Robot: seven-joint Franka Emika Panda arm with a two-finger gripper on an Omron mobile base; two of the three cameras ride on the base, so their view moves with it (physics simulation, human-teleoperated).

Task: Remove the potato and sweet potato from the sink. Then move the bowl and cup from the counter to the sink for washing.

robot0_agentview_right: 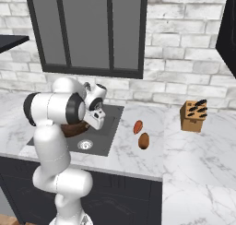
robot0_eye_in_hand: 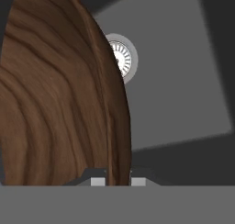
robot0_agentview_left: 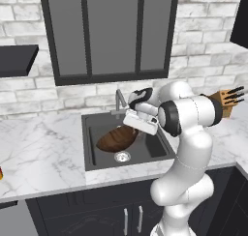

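A Franka arm's gripper (robot0_eye_in_hand: 118, 181) pinches the rim of the dark wooden bowl (robot0_agentview_left: 116, 138), holding it tilted over the sink (robot0_agentview_left: 94, 155) just above the silver drain (robot0_agentview_left: 122, 156); in the hand view the rim runs down between both fingertips. Further right, on the marble counter (robot0_agentview_right: 133, 162), the sweet potato (robot0_agentview_right: 138, 127) and potato (robot0_agentview_right: 144, 140) lie just beside each other, a knife block (robot0_agentview_right: 193, 116) beyond

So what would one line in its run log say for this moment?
gripper: shut on rim of dark brown wooden bowl | bowl: tilted over dark grey sink | dull brown potato, reddish-orange sweet potato: on marble counter
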